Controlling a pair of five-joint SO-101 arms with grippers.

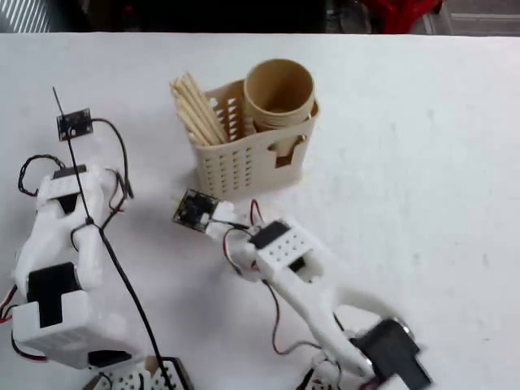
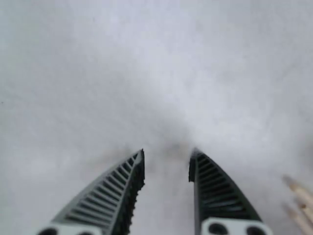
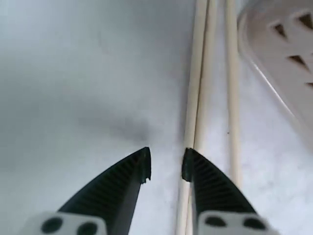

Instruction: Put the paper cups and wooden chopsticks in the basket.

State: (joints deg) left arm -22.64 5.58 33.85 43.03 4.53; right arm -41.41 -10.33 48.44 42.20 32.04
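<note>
Status: paper cups [image 1: 279,89] sit nested as one stack inside the basket [image 1: 236,171]. A bundle of wooden chopsticks [image 1: 197,110] stands in the basket's other compartment, leaning out past the rim. Three loose chopsticks [image 3: 198,98] lie flat on the table [image 1: 422,162] just beside the basket. Two of them touch each other; the third lies slightly apart, nearer the basket.

Right claw [image 3: 166,159] is released with a narrow gap and nothing between the jaws. It hangs over the table with one jaw overlapping the touching pair. Left claw [image 2: 166,154] is also released, with a wider gap, over bare table off to the side of the basket.

Handling, my read:
- The loose chopsticks are light, stiff, thin and smooth, so they will likely roll or pivot if pinched off-centre.
- Take them near mid-length with the jaws across the sticks, and straddle the touching pair as one.
- They lie flat on a hard table, so the jaw tips must get right down to the surface. Slipping out is the likely failure.
- The cups are light and crushable, but they look done.

Unclear:
- The loose chopsticks' ends are cut off in the right wrist view, so I can't judge mid-length.
- In the high view the right arm sits over that patch beside the basket, so the layout there is hidden.
- Pale stick tips [image 2: 297,188] show at the edge of the left wrist view. I can't tell whether they are the basket bundle or more loose ones.
- The number of cups in the stack is not readable.
</note>
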